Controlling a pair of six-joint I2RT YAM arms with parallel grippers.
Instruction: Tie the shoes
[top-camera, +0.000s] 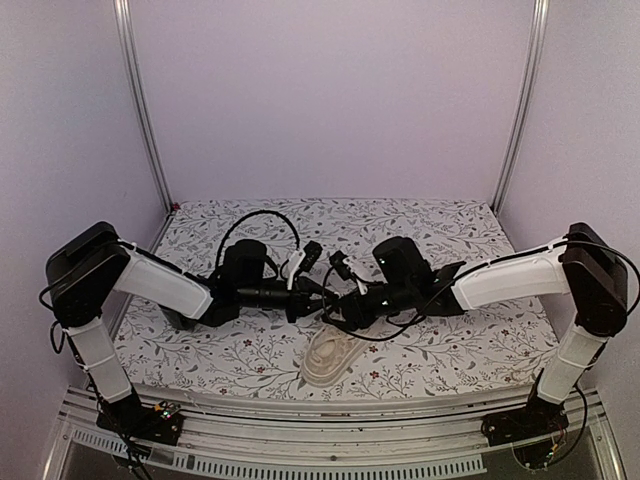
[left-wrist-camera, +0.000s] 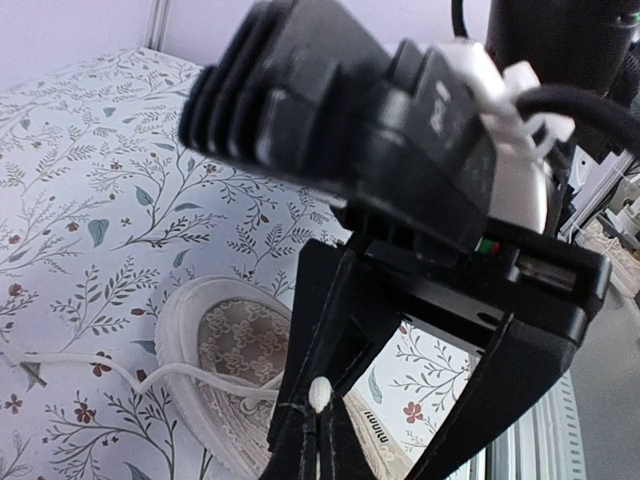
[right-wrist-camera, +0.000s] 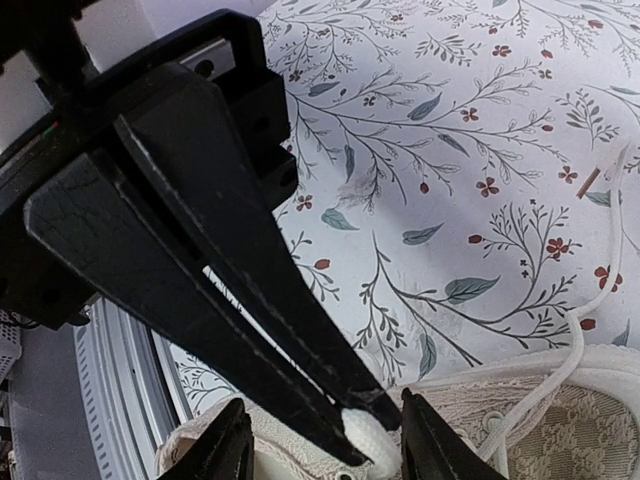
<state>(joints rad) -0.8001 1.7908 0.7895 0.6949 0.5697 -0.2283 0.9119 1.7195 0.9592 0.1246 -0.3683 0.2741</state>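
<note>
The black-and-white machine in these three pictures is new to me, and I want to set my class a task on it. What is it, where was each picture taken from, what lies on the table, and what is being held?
These are two robot arms, white and black: a left arm and a right arm, bolted side by side, each ending in a two-finger gripper. The wide picture comes from a fixed camera above and behind them; each close-up comes from a camera on one wrist. On the leaf-and-flower printed tablecloth lies one cream low-top sneaker with pale laces. The right gripper is closing on a bit of lace. The left gripper is close beside it; whether it grips anything is unclear.
</note>
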